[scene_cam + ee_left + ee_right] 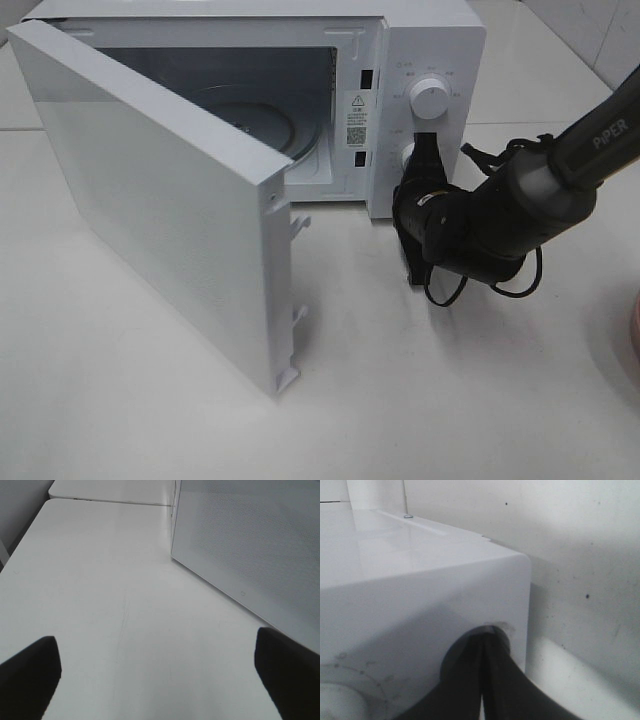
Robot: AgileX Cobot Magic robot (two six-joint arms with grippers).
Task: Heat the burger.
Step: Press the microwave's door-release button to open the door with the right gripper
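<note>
White boxy microwave oven [430, 45], door [150, 200] swung wide; right pincer [424, 145] together at its lower dial [408, 156]; left pincer [160, 675] apart over white worktop [100, 580].

A white tabletop [150, 400] (matte, with a faint seam running across it toward the back) carries a white microwave [440, 50] at its far middle. The microwave's door [150, 200] stands wide open, reaching out over the bare surface. A pink sliver [635, 340] shows at the tabletop's right edge.
</note>
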